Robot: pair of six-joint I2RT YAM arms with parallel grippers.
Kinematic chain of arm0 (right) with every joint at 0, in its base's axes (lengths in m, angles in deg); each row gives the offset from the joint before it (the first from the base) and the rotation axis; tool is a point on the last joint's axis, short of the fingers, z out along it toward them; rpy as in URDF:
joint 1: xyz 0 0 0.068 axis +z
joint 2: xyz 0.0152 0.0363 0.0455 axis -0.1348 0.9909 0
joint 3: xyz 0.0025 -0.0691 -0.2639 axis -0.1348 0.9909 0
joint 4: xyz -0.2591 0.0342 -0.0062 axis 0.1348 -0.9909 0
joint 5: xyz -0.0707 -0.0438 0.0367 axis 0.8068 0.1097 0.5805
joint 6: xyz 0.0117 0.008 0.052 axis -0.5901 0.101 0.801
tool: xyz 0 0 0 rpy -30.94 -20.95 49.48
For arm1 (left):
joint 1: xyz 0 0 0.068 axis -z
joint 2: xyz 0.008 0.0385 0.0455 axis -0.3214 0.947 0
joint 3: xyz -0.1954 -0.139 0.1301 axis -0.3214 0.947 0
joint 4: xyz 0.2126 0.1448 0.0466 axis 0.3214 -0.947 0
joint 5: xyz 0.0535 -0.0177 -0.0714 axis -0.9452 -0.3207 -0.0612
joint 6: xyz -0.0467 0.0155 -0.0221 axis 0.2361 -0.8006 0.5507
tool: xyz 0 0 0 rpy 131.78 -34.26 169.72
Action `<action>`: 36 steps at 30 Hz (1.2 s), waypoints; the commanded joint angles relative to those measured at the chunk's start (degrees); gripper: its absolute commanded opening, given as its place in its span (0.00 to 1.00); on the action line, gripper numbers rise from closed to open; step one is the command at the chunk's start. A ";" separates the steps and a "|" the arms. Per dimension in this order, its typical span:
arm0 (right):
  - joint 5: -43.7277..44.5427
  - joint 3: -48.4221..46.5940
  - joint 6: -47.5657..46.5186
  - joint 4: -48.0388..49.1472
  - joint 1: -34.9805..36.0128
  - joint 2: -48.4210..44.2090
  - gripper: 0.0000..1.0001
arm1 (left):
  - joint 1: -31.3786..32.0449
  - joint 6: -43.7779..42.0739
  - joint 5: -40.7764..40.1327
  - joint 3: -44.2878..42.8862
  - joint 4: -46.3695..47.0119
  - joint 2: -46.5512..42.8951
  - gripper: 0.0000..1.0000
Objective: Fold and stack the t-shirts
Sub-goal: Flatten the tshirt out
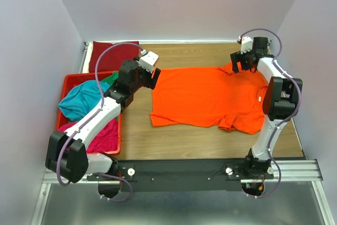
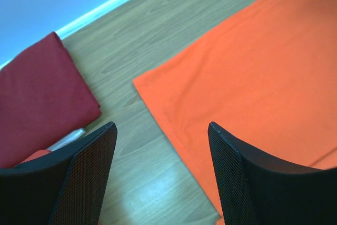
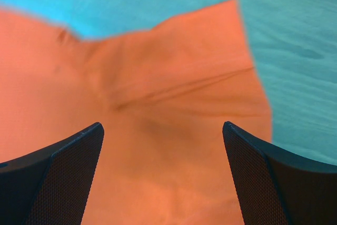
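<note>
Soft matt cloth on the orange t-shirt, smooth save for faint creases at the sleeve; the same matt cloth on the folded dark red t-shirt and on the crumpled teal t-shirt and magenta t-shirt. Beneath, a wood-grain table, smooth with a slight sheen. Moulded red plastic for the crate. Finely dimpled matt black on the fingers of the left gripper; smooth white and black shells on the left arm and right arm. Dull silver metal along the front rail.
</note>
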 commanded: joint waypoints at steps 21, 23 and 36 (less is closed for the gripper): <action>3.17 -23.17 27.39 5.46 -6.19 22.68 0.42 | -0.32 -5.08 -0.52 1.32 0.99 4.86 0.77; 2.38 -23.96 27.74 5.02 -6.11 23.64 0.42 | -0.32 -5.16 -0.61 1.24 0.90 5.03 0.77; 1.59 -25.20 27.74 3.87 -6.19 25.41 0.19 | -0.32 -5.17 -0.17 0.71 0.28 6.18 0.77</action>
